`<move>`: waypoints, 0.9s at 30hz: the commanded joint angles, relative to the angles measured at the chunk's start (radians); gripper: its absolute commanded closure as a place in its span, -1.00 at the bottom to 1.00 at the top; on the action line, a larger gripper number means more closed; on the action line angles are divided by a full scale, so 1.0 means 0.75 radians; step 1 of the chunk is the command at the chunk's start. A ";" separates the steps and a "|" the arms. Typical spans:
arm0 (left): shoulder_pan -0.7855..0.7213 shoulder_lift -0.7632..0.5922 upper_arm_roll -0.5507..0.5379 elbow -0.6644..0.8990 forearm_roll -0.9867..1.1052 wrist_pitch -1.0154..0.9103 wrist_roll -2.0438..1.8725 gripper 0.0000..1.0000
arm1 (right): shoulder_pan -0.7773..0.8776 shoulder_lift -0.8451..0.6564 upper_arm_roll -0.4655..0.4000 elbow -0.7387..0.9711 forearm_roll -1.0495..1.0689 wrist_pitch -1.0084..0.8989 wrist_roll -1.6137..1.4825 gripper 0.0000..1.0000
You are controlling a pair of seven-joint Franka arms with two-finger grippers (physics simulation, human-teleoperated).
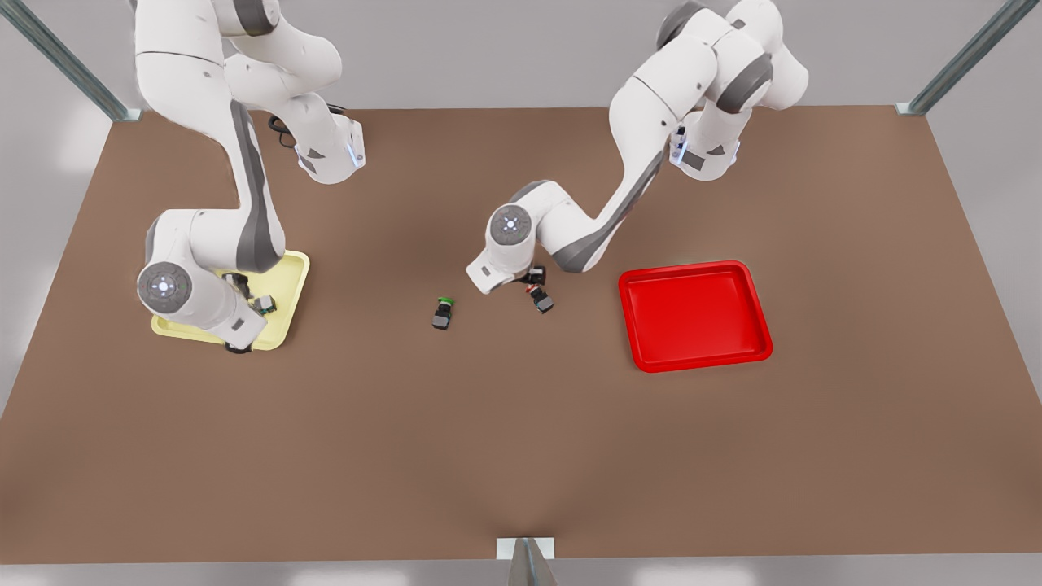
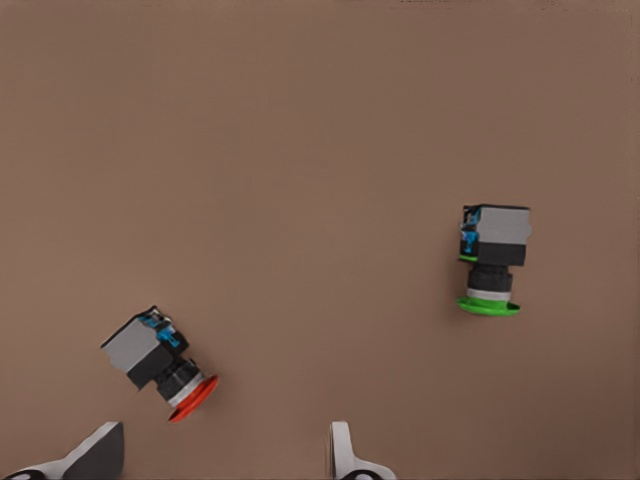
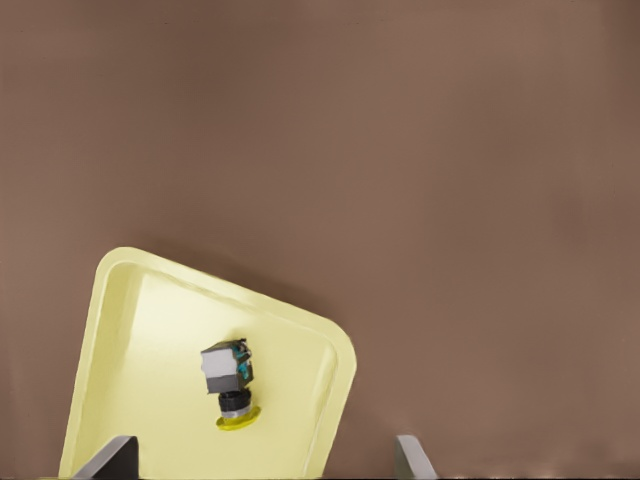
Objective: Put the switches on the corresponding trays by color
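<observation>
Evidently we are hovering the open left claw by the red switch to grab it for the red tray, while our open right claw is hanging empty over the yellow switch lying in the yellow tray.

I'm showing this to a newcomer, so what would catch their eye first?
Probably the bright red tray at the front view's right, lying bare. Next, the yellow tray opposite, holding the yellow switch under the open right gripper. Mid-table, the open left gripper hangs by the red switch.
</observation>
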 commanded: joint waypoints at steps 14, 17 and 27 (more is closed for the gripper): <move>-0.053 0.246 0.010 0.221 -0.075 0.197 -1.072 -1.00 | -0.017 -0.304 0.277 0.095 -0.010 -0.267 1.620 -1.00; -0.045 0.287 0.012 0.235 -0.065 0.240 -1.008 -1.00 | -0.026 -0.236 0.275 0.208 -0.012 -0.255 1.622 -1.00; 0.135 0.138 0.053 0.133 -0.063 0.089 -0.890 -1.00 | 0.017 -0.240 0.299 0.208 -0.053 -0.257 1.513 -1.00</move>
